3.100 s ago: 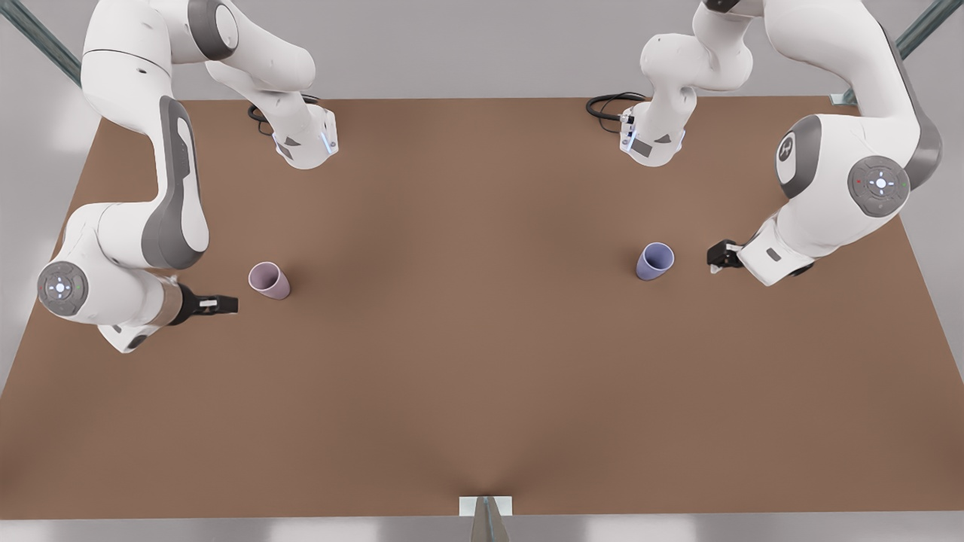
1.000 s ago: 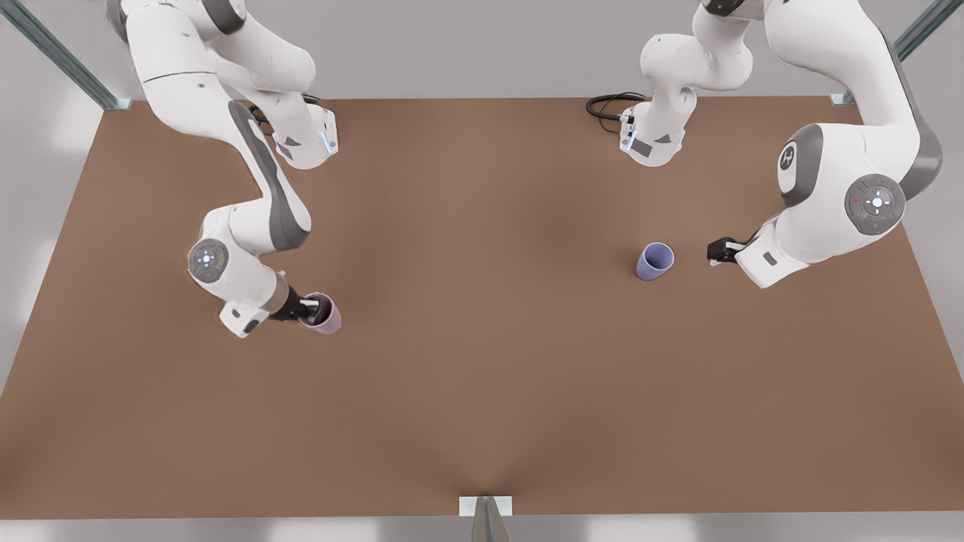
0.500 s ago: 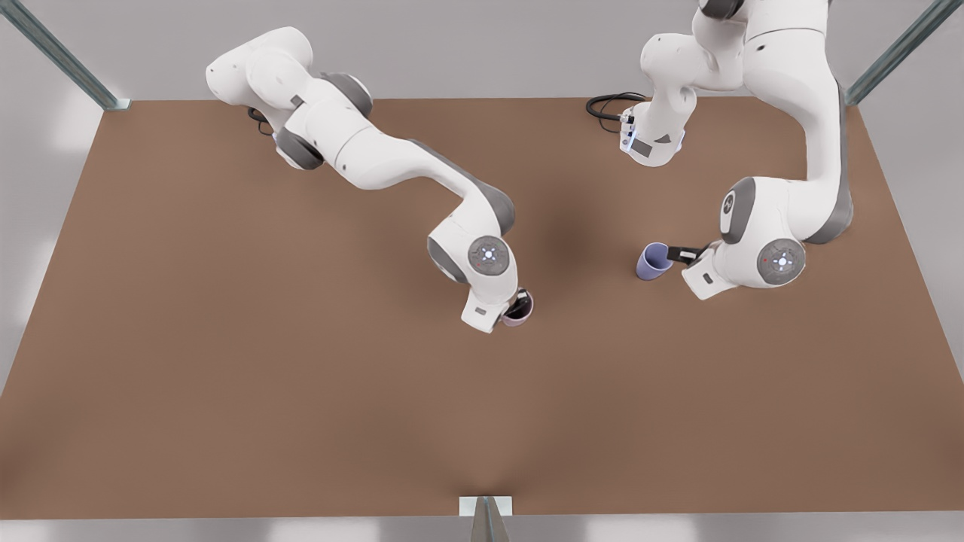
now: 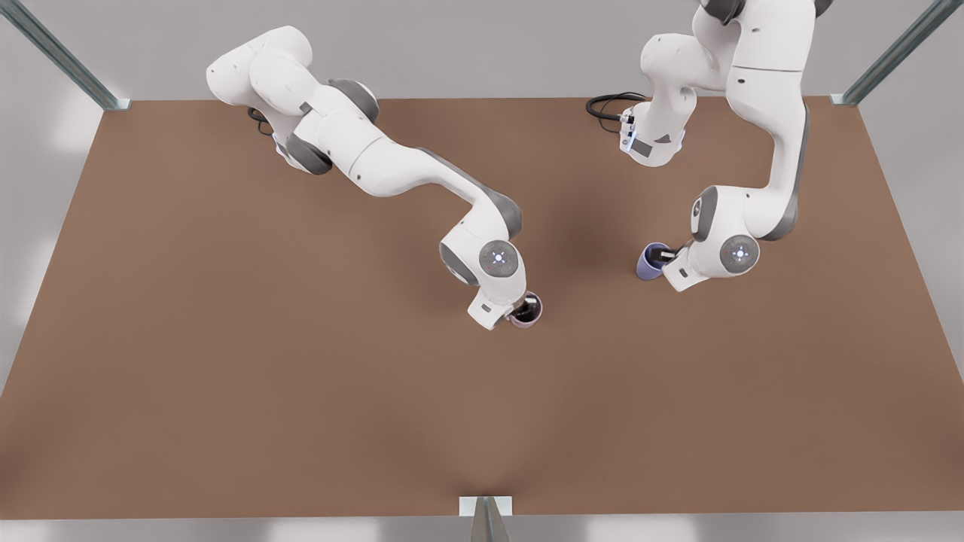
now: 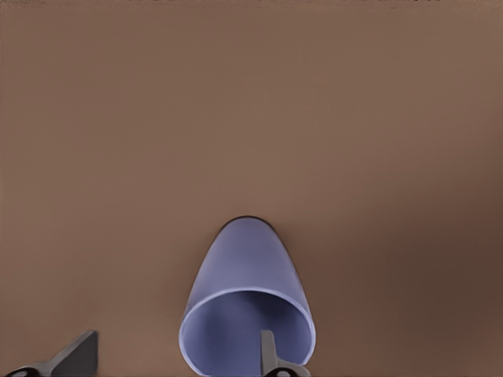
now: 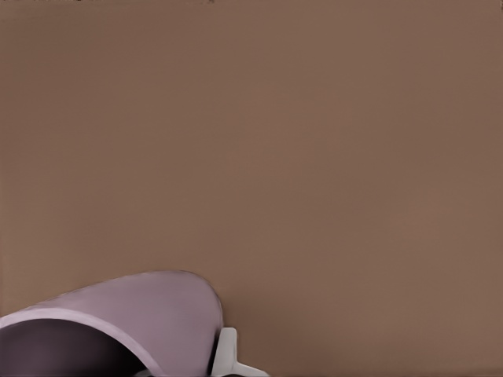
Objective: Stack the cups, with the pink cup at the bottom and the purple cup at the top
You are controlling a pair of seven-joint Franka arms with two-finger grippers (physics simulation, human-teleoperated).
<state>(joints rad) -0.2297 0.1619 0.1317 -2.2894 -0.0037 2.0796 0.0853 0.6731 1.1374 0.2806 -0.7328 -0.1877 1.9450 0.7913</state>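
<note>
Holding the pink cup (image 4: 527, 310) by its wall, one finger inside the mouth and one outside, my right gripper (image 4: 521, 307) keeps it near the table (image 4: 226, 339) centre, where a base for the stack belongs. I judge that grip clenched. The purple cup (image 4: 651, 261) stands upright, well apart from the pink cup toward the front view's right. My left gripper (image 4: 664, 256) straddles its rim, fingers spread and not yet closed, presumably readying a lift.

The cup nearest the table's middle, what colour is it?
Dusty mauve-pink, best seen in the right wrist view.
</note>
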